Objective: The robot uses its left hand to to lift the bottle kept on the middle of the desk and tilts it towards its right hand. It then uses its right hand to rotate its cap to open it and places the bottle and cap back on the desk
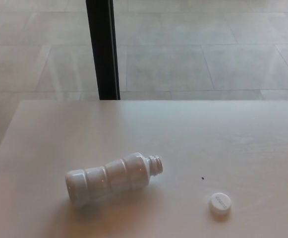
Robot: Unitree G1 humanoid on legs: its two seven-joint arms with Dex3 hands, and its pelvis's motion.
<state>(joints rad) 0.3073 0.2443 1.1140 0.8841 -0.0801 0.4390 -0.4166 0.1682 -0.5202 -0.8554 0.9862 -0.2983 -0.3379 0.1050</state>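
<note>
With neither robot hand being shown, the uncapped white bottle (113, 177) is lying on its side at lower left of the counter (218, 134), its cap (219, 203) well apart at lower right, so standing it upright and capping it seem needed.

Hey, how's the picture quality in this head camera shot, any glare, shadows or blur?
Head view: soft, slightly hazy overall; the white bottle lying on its side casts a faint shadow on the desk; the cap print is too blurred to read; pale reflections streak the floor.

No part of robot visible.
</note>
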